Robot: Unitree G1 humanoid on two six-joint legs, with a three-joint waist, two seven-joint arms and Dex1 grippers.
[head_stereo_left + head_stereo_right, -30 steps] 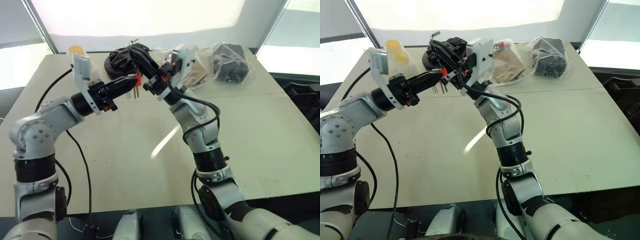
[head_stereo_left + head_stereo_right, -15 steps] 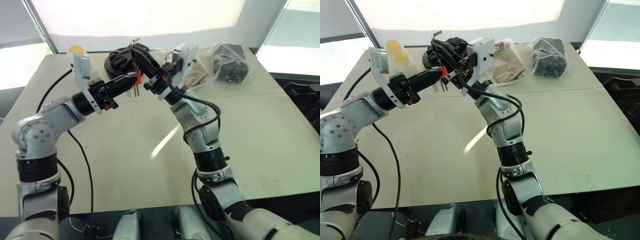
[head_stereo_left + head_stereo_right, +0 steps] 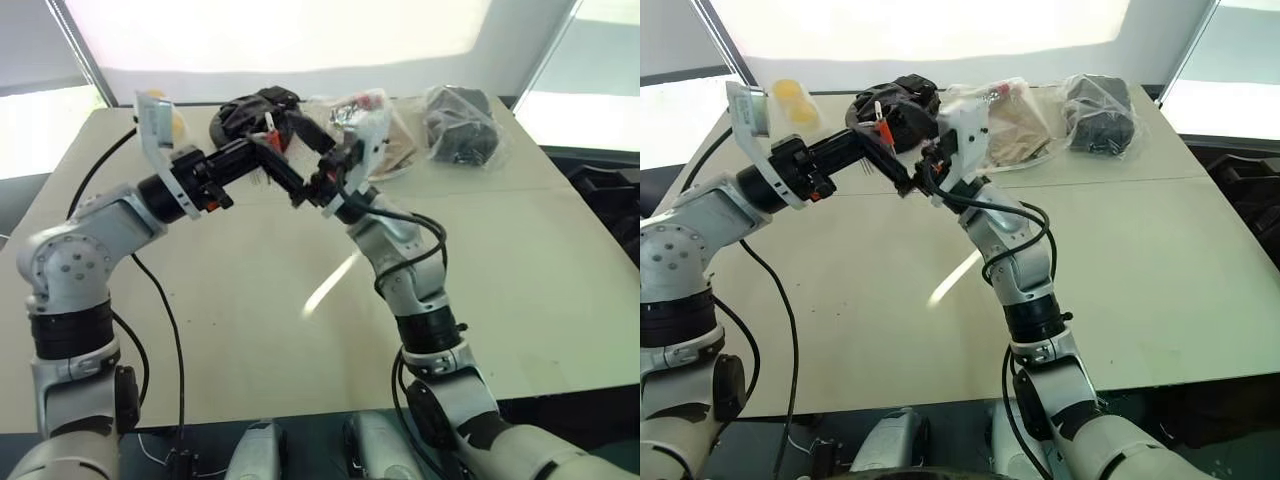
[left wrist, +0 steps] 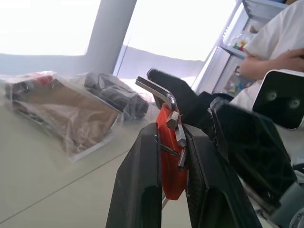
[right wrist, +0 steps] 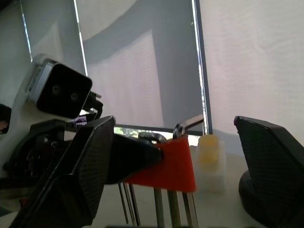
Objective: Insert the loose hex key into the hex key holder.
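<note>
The orange-red hex key holder [image 4: 167, 152] is clamped between the two black fingers of my left gripper [image 4: 170, 130], raised above the far side of the table. The loose hex key [image 4: 156, 90] stands in the holder's top, with its bent end sticking out. Several thin keys [image 5: 161, 209] hang from the holder's underside. My right gripper [image 5: 175, 124] is open, one finger on each side of the holder, and touches neither it nor the key. In the head views the holder [image 3: 880, 130] shows where the two grippers meet.
Along the back of the beige table [image 3: 250, 300] lie a black bundle [image 3: 240, 112], a clear bag of brown goods [image 3: 395, 140], a bag with a black item [image 3: 455, 125] and a yellow-topped container [image 3: 790, 95]. A person in a white shirt [image 4: 280, 42] is behind.
My right gripper has opened, let go of the loose hex key and sunk a little. The key stays in the holder. My left gripper keeps its grip in place.
</note>
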